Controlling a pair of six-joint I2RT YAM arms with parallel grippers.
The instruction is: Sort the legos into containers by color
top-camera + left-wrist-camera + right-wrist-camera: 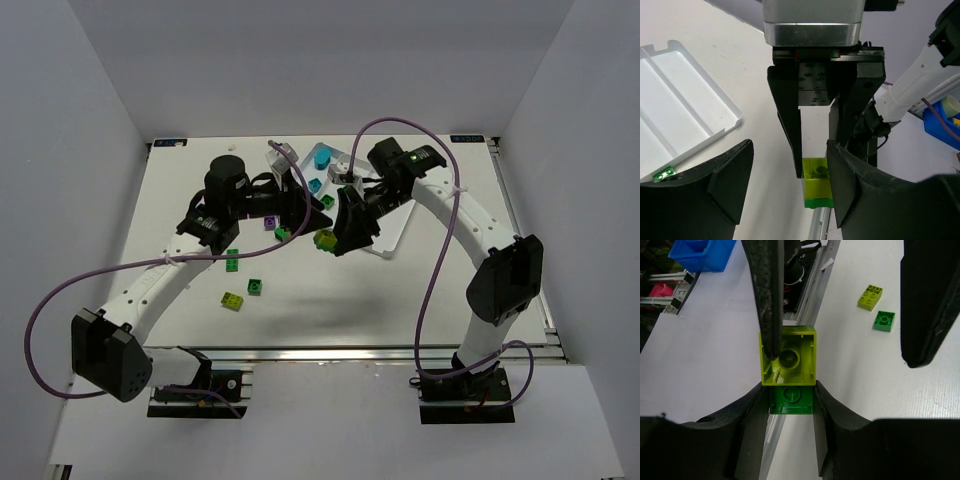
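white tabletop [330,320] enclosed by pale walls, both arms meeting over its middle. right gripper [816,162]: clamped on a brick pair [325,240], a yellow-green brick [800,347] locked to a green brick [790,399], apparently held off the surface near the white tray [680,100]. left gripper [842,357]: spread wide, gripping nothing. one finger [767,300] lies against the yellow-green brick's side; the other stands well apart. likely step: splitting the pair so that each colour can go to its own compartment. hazards: (a) the left jaws would meet the brick on one side first, so the touching finger could shove the pair and twist it out of the right grip; (b) a hard pull could part the bricks suddenly, dropping one toward the near table edge or among the loose bricks [232,300]; (c) two grippers working this close could collide.
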